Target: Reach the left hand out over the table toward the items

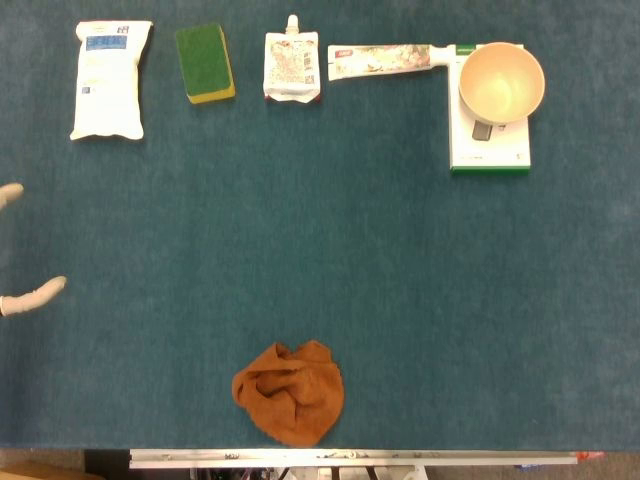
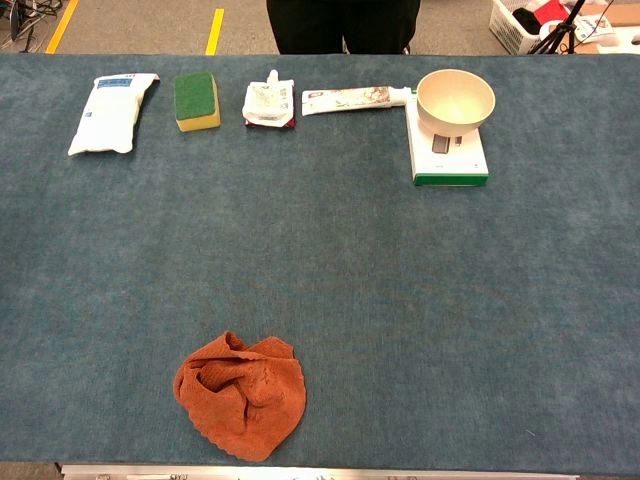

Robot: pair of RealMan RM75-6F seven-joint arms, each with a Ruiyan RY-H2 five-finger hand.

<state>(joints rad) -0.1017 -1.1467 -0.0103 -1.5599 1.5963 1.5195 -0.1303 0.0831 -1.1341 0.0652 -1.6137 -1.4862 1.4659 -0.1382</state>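
Only two pale fingertips of my left hand (image 1: pixel 30 296) show, poking in at the left edge of the head view; they are spread apart and hold nothing. Along the far side lie a white bag (image 1: pixel 110 78), a green and yellow sponge (image 1: pixel 205 63), a spouted pouch (image 1: pixel 291 68) and a toothpaste tube (image 1: pixel 385 60). A beige bowl (image 1: pixel 501 83) sits on a white scale (image 1: pixel 490 152) at the far right. The hand is well short of the white bag. The chest view does not show the hand. My right hand is out of sight.
A crumpled orange cloth (image 1: pixel 290 392) lies near the table's front edge, left of centre. Blue-green felt (image 1: pixel 330 250) covers the table. A person in dark clothes (image 2: pixel 343 25) stands behind the far edge.
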